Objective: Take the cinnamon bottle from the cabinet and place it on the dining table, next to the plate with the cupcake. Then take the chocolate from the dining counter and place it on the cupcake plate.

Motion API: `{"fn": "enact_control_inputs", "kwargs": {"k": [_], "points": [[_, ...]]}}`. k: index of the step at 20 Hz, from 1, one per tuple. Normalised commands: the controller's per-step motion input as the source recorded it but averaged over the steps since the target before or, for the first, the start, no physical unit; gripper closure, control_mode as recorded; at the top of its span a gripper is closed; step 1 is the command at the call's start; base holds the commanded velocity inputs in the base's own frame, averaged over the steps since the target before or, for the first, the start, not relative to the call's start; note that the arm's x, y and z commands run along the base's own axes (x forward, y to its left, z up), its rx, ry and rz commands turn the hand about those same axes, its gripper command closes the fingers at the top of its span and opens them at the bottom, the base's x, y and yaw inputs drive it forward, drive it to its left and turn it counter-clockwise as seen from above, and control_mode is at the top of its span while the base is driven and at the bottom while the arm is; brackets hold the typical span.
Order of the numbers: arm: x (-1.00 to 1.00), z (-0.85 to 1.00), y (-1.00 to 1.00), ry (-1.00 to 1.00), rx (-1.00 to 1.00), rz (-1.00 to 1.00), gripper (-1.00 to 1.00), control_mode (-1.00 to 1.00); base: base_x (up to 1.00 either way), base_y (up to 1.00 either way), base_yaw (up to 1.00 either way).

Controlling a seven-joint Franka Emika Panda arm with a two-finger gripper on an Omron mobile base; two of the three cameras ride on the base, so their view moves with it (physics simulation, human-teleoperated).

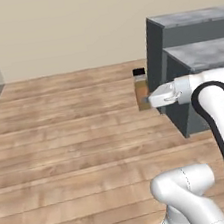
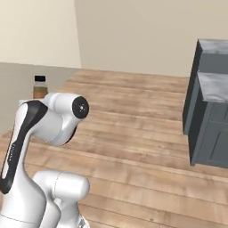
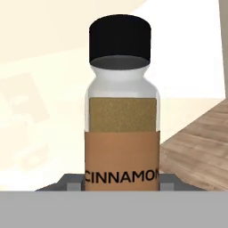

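Cinnamon bottle [image 3: 122,107] held upright, pinched low on its label between the fingers of the gripper [image 3: 120,181], black cap raised above the hand, wooden floor [image 1: 67,140] spread beneath, dark grey counter unit [image 1: 194,72] seen just behind the hand.

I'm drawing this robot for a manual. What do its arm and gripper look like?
The arm is glossy white with rounded, tubular links and bulbous joint housings. A black band runs along one link, bearing small pale lettering too small to read. One joint ends in a round dark grey cap. The gripper is white; in the hand view its finger tips are small, dark grey and blocky. A short thin cable shows at the gripper's wrist.
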Motion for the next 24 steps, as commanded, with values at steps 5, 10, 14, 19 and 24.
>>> {"fn": "enact_control_inputs", "kwargs": {"k": [5, 10, 14, 19, 24], "points": [[0.00, 0.00, 0.00, 0.00, 0.00, 0.00, 1.00, 1.00, 1.00, 0.00, -0.08], [0.00, 0.00, 0.00, 0.00, 0.00, 0.00, 1.00, 1.00, 1.00, -0.05, -0.25], [0.00, 0.00, 0.00, 0.00, 0.00, 0.00, 1.00, 1.00, 1.00, 0.00, -0.27], [0.00, 0.00, 0.00, 0.00, 0.00, 0.00, 1.00, 1.00, 1.00, 0.04, -0.23], [0.00, 0.00, 0.00, 0.00, 0.00, 0.00, 1.00, 1.00, 1.00, 0.08, -0.18]]}}
